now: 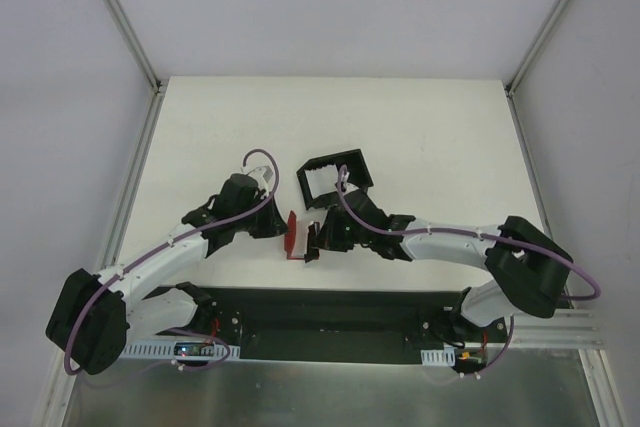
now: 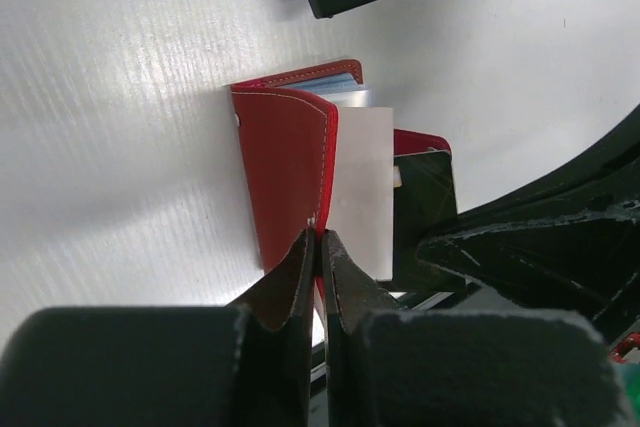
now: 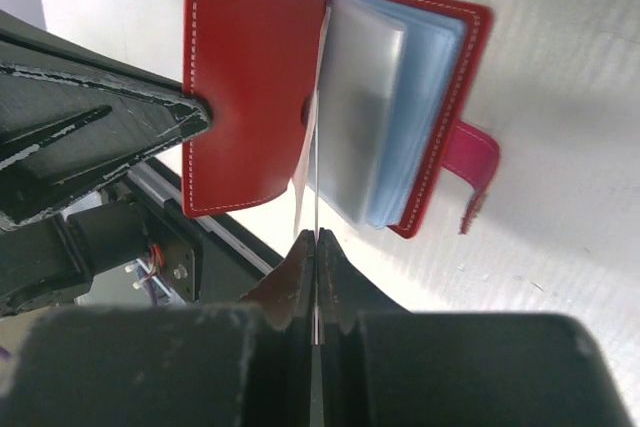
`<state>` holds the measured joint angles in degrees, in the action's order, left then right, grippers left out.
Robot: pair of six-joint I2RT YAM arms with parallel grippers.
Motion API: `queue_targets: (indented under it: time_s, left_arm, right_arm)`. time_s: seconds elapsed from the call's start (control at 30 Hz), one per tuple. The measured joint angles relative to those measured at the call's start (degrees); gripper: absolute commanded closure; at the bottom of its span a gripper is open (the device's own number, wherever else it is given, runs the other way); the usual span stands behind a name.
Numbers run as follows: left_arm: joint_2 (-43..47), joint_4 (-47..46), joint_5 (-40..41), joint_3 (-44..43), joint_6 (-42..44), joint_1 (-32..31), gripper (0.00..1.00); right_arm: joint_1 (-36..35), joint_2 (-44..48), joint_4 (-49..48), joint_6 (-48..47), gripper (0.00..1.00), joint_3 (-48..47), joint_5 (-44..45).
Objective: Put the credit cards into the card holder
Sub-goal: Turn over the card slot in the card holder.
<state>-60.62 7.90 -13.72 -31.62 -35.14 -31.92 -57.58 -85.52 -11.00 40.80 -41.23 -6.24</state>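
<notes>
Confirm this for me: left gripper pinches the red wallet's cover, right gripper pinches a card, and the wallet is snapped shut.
Wrong on one point: the card holder is open, not snapped shut; the right wrist view shows its sleeves exposed and the tab loose. The left gripper does pinch its red cover, and the right gripper a credit card.

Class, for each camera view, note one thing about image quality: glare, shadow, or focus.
Top external: soft, even light, hardly any shadows. Left wrist: glare streaks the table beside the card holder; the left gripper is blurred. Right wrist: the right gripper is blurred; the card holder's sleeves look hazy.
</notes>
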Motion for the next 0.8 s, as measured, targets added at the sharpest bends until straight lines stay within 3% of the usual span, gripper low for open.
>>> queue_targets:
  time_s: [0.3,0.8]
  left_arm:
    - [0.7,1.03,3.52,1.95,0.0,0.0,1.0]
    - [3.15,8.63,8.37,5.88,-0.17,0.0,1.0]
  right_arm:
    - [0.37,6.97,3.96,-1.44,1.0,0.2,6.12]
    - [1.42,7.69,6.62,-1.46,1.0,1.77,8.46]
